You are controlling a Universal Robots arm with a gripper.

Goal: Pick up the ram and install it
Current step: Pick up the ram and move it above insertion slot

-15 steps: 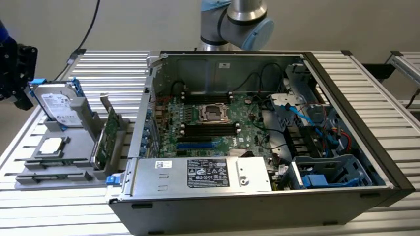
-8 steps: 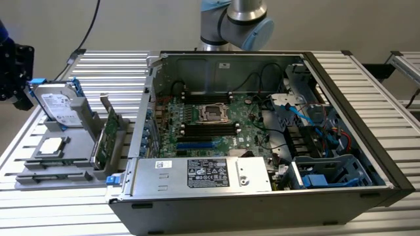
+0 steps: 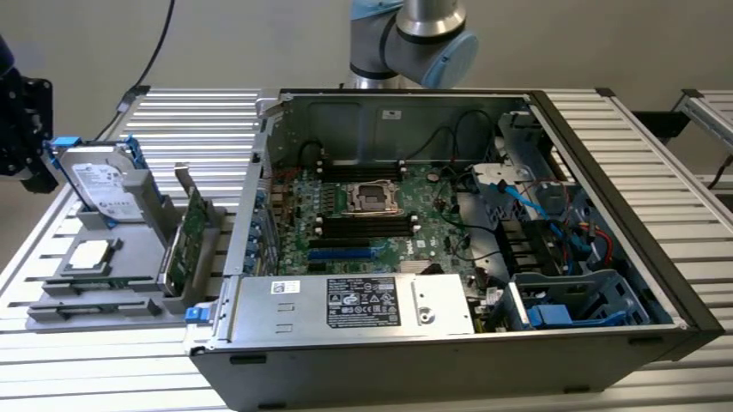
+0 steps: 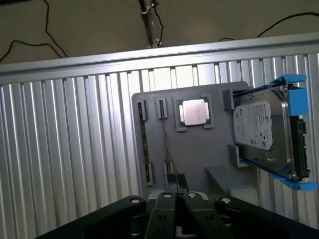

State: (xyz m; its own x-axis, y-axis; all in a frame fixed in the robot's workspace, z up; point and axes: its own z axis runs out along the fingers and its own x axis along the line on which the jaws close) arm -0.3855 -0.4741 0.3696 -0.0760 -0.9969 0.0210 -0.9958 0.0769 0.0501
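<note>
The ram [image 3: 188,238] is a narrow green stick standing on edge in a grey holder [image 3: 126,283] at the exterior view's left, beside the open computer case. In the wrist view I look down on the ram [image 4: 145,144] edge-on in its slot. My gripper [image 4: 177,198] hovers high above the holder, its black fingers shut with nothing between them. In the exterior view the gripper [image 3: 33,167] hangs at the far left edge, above and to the left of the holder. The black memory slots [image 3: 364,225] lie on the green motherboard inside the case.
The holder also carries a silver hard drive in a blue frame [image 3: 101,182], [image 4: 264,130] and a square processor [image 3: 92,255], [image 4: 193,112]. The case [image 3: 458,257] holds a power supply [image 3: 366,302], cables and a blue drive cage [image 3: 572,300]. A ribbed metal table [image 4: 65,149] lies beneath.
</note>
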